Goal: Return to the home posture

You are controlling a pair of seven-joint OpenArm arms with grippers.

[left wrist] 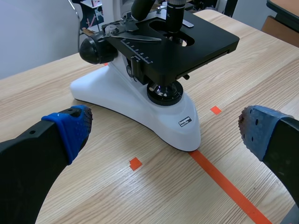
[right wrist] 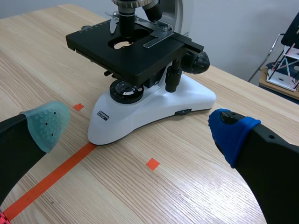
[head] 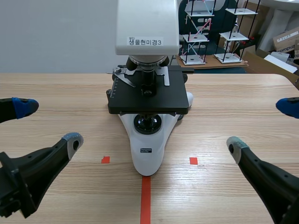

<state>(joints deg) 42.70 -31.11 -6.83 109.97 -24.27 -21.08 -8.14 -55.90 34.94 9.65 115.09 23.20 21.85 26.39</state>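
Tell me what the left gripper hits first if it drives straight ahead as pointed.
Likely the microscope: its white base lies straight ahead of the open left gripper, with nothing nearer showing. Exact depth is unclear.

The right gripper (right wrist: 138, 129) stands open over the table (right wrist: 201, 191), one finger tipped with a grey-green pad (right wrist: 46, 123), the other with a blue pad (right wrist: 229, 133). Ahead, between the fingers, sits the microscope (right wrist: 154, 105), with a white base, black stage (right wrist: 135, 51) and black knob (right wrist: 200, 61). An orange-red tape line (right wrist: 51, 175) runs to the base's tip, with a small square (right wrist: 152, 163) on either side.
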